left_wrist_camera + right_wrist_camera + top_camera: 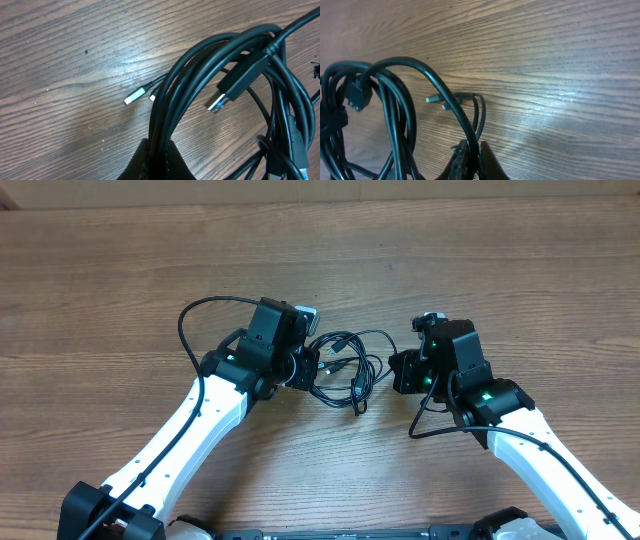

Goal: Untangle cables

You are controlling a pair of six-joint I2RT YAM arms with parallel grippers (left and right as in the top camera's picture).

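Left gripper (159,150): closest to our left wrist camera; we see its dark fingers (142,165) pinched together on a bunch of strands from the cables (210,65), which rise out of the grip and arch to the right.
Table (320,250): brown wood grain, filling the background of every view we have.
Left arm (200,420): white, reaching from the lower left edge up toward the middle of the table.
Right arm (545,455): white, coming in from the lower right, with green lights lit on its dark wrist.
Cables: one tangled black bundle of overlapping loops held up above the table near its middle, between the two grippers; from overhead we see it touching the left gripper on one side and reaching the right gripper on the other.
Right gripper (472,150): its fingers (492,167) are closed narrowly on a single strand that curves up and over to the left into the rest of the bundle.
Large plug (227,95): a flat black end with a metal tip, lying across the loops in the left wrist view.
Square plug (357,95): black, sitting in the thick of the bundle at the left of the right wrist view.
Small plugs (135,96): two thin silver-tipped ends side by side on bare wood, just beside the loops; we cannot tell which cord they belong to.
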